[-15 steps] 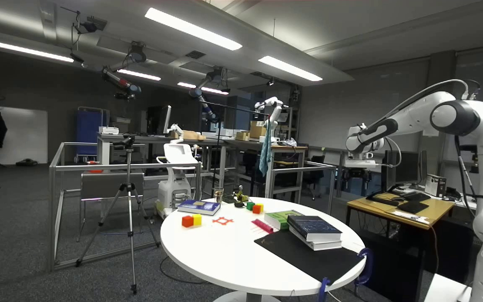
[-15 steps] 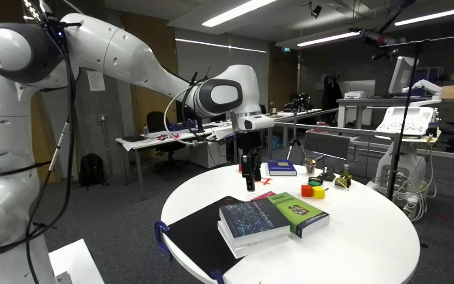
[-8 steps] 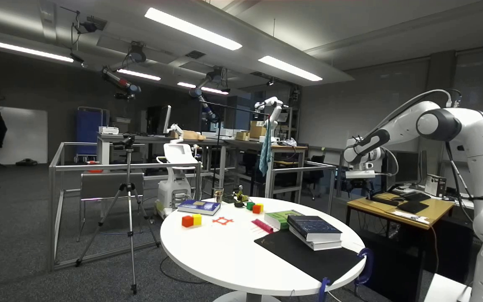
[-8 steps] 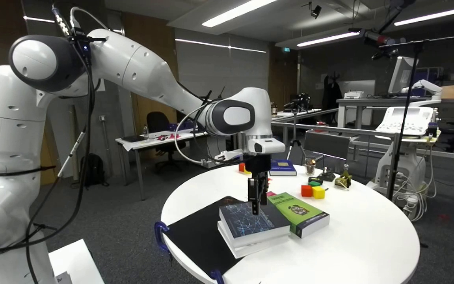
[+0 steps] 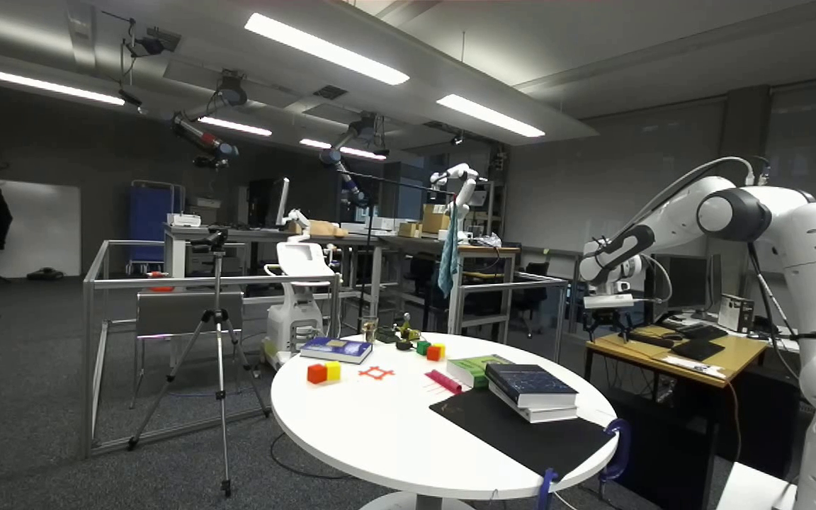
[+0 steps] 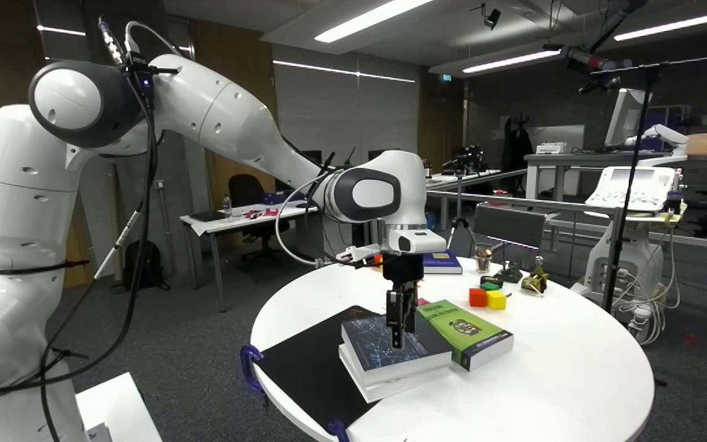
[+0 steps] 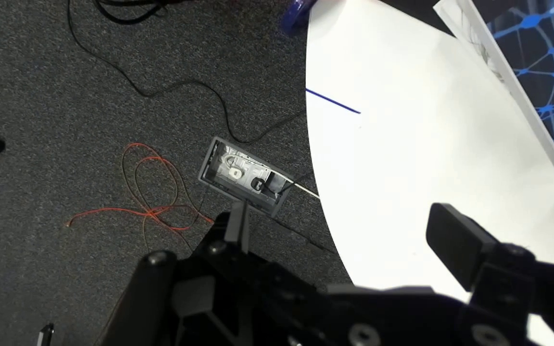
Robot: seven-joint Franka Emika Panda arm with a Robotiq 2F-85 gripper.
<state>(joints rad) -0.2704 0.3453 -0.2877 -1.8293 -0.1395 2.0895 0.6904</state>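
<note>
My gripper (image 5: 608, 338) is open and empty, pointing down in the air. In an exterior view its black fingers (image 6: 401, 339) appear in front of a dark blue book with a network pattern (image 6: 384, 350). That book lies on a white book (image 6: 378, 390), and a green book (image 6: 467, 331) lies beside them. In the wrist view, the wide-apart fingertips (image 7: 346, 235) have only the white table (image 7: 392, 144) and dark floor between them. The dark blue book (image 7: 546, 67) shows at the upper right there. The fingers touch nothing that I can see.
A black mat (image 6: 310, 362) lies under the books, with blue clamps (image 5: 617, 453) at the table edge. Red (image 5: 316, 374) and yellow (image 5: 333, 370) cubes, a blue book (image 5: 337, 349), a glass (image 5: 369, 327) and a magenta piece (image 5: 443, 382) stand or lie further off.
The arm has come down and my gripper is lower, from above the books' far side to in front of the dark blue book in an exterior view. The table objects have not moved.
</note>
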